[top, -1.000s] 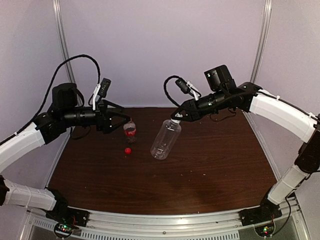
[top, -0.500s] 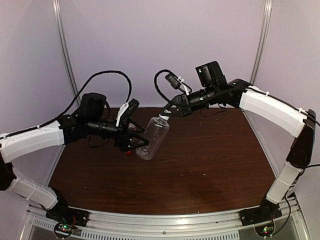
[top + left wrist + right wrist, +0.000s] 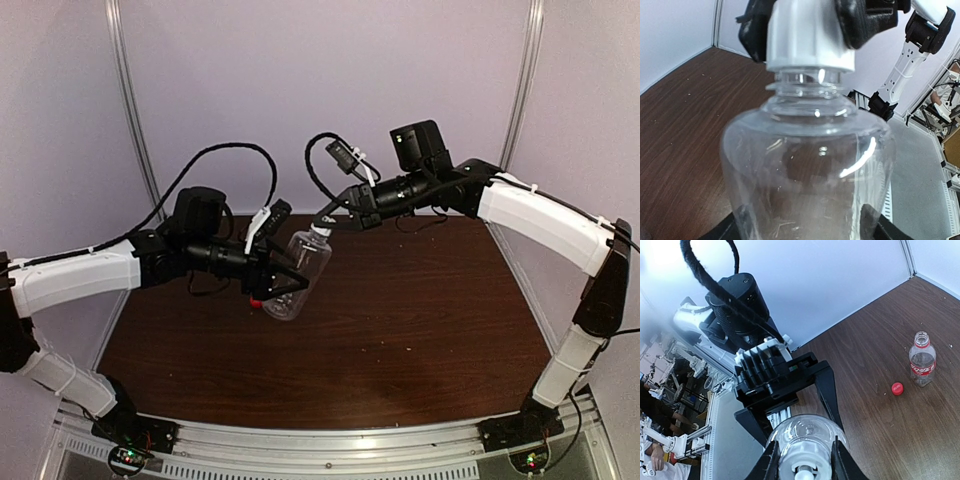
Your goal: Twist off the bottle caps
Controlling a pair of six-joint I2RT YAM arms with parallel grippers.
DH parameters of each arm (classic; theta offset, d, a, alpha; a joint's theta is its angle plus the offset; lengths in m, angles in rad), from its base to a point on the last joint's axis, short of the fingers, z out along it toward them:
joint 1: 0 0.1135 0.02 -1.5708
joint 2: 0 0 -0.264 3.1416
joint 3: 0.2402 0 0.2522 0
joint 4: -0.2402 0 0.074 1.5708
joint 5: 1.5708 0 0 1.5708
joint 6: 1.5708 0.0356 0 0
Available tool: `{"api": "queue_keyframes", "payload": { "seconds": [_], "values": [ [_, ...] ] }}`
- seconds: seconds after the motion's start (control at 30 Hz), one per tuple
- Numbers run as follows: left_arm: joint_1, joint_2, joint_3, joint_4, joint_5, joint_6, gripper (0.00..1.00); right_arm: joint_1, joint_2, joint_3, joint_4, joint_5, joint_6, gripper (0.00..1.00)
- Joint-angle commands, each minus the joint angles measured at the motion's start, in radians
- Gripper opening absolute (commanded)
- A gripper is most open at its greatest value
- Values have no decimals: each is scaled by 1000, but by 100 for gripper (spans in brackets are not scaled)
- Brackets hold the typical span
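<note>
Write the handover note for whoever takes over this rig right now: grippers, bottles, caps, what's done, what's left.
Right gripper: shut on the white cap of the wide clear bottle, which hangs tilted above the table.
Left gripper: its jaws straddle that bottle's body. Whether they grip it cannot be told.
Small red-label bottle: upright on the table with its neck open. The red cap lies beside it, not touching.
Done: red cap off.
Left: the white cap is still on its bottle, so steady the body and unscrew it.
</note>
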Motion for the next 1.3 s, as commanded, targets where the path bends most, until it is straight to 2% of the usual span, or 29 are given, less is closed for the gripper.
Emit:
{"api": "queue_keyframes", "payload": {
  "seconds": [0.0, 0.2, 0.3, 0.4, 0.47, 0.57, 0.63, 0.9, 1.27],
  "values": [
    [-7, 24, 40, 70, 21, -13, 68, 6, -35, -17, 49, -29, 14, 0],
    [-7, 56, 52, 79, 55, -17, 44, 6, -55, -57, 98, -26, 38, 0],
    [-7, 54, 40, 128, 49, -42, 37, 5, -83, -93, 130, 38, 68, 18],
    [-7, 43, -1, 248, 18, -123, 28, 6, -132, -151, 199, 142, 122, 46],
    [-7, 40, -32, 336, -7, -201, 26, 6, -173, -207, 274, 198, 171, 61],
    [-14, 38, -66, 431, -53, -283, 26, 9, -214, -273, 351, 271, 225, 75],
    [-24, 37, -71, 452, -85, -305, 26, 19, -227, -290, 371, 325, 240, 81],
    [-55, 30, -54, 467, -168, -338, 25, 72, -226, -285, 411, 489, 263, 82],
    [-67, 23, -42, 448, -176, -331, 24, 92, -188, -260, 434, 495, 274, 61]
  ]
}}
